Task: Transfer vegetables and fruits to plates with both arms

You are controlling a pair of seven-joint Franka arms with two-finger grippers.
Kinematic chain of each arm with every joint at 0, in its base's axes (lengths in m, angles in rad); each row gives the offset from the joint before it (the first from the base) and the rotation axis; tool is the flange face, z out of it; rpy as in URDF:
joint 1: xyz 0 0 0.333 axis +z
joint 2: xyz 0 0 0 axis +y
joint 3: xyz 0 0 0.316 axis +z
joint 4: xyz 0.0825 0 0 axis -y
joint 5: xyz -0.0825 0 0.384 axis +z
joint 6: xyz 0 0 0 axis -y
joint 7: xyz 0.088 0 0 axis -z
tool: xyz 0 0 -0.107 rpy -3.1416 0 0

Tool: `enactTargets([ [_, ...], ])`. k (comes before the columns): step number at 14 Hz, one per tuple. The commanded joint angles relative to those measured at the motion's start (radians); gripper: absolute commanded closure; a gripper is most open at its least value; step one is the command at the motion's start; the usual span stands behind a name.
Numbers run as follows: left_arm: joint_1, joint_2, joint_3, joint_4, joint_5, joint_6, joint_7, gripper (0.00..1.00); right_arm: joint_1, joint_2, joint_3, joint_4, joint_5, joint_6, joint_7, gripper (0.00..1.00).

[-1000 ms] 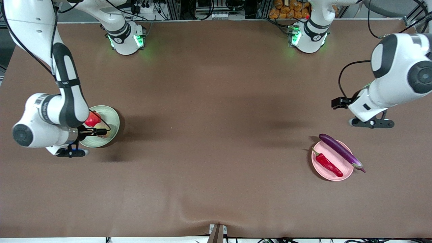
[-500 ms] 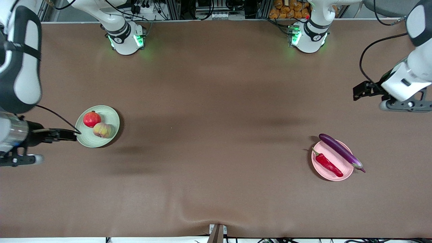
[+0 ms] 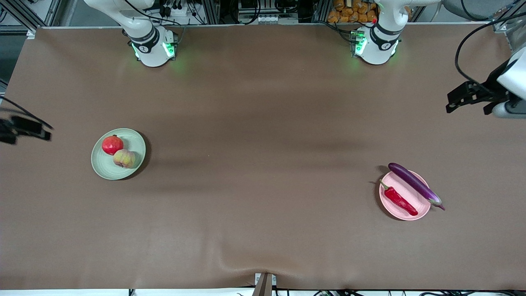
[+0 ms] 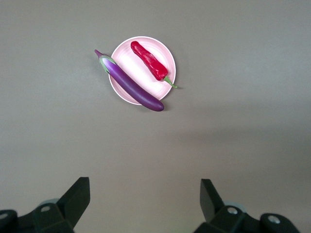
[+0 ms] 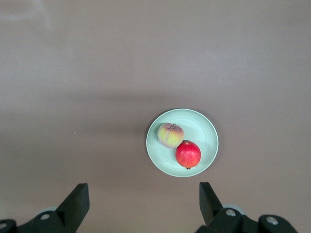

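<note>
We log the left gripper [image 4: 144,201] raised over the table's left-arm end, fingers spread wide, holding nothing; the right gripper [image 5: 144,204] likewise over the right-arm end.

Pink plate [image 3: 393,207]: eggplant [image 3: 414,184] across its rim, chili pepper [image 3: 400,201] beside it.

Green plate [image 3: 104,168]: pomegranate [image 3: 112,144] touching peach [image 3: 123,158].

table [image 3: 263,123] — brown cloth, creased at near edge | metal framing [image 3: 213,10] — cables

Two plates: green plate [image 3: 104,168], pink plate [image 3: 392,207]. One pomegranate [image 3: 112,145], peach [image 3: 124,158], eggplant [image 3: 414,183], chili [image 3: 400,201].
</note>
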Motion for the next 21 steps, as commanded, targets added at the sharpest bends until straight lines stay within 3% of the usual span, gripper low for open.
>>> enactTargets([
  [1,-0.004,0.026,-0.006,0.075,-0.012,-0.068,-0.011,0.00,-0.005,-0.140,0.028,-0.116,-0.032,-0.020,0.048,0.00],
  [5,-0.008,0.029,-0.018,0.064,-0.006,-0.127,-0.112,0.00,0.013,-0.407,0.039,-0.522,-0.118,0.151,0.048,0.00],
  [6,-0.007,0.037,-0.018,0.062,-0.006,-0.125,-0.144,0.00,0.013,-0.432,0.056,-0.557,-0.120,0.170,0.048,0.00],
  [8,-0.004,0.045,-0.020,0.065,-0.006,-0.124,-0.120,0.00,0.013,-0.418,0.071,-0.522,-0.132,0.170,0.041,0.00],
  [10,-0.002,0.046,-0.020,0.065,-0.003,-0.124,-0.050,0.00,0.009,-0.348,0.087,-0.412,-0.234,0.133,0.035,0.00],
  [12,-0.001,0.046,-0.018,0.065,0.005,-0.124,0.013,0.00,0.009,-0.288,0.087,-0.317,-0.235,0.051,0.038,0.00],
  [16,-0.005,0.046,-0.018,0.065,0.029,-0.119,0.052,0.00,-0.002,-0.291,0.077,-0.313,-0.164,0.053,0.048,0.00],
  [21,-0.004,0.046,-0.018,0.064,0.029,-0.115,0.049,0.00,-0.002,-0.294,0.079,-0.318,-0.161,0.055,0.048,0.00],
])
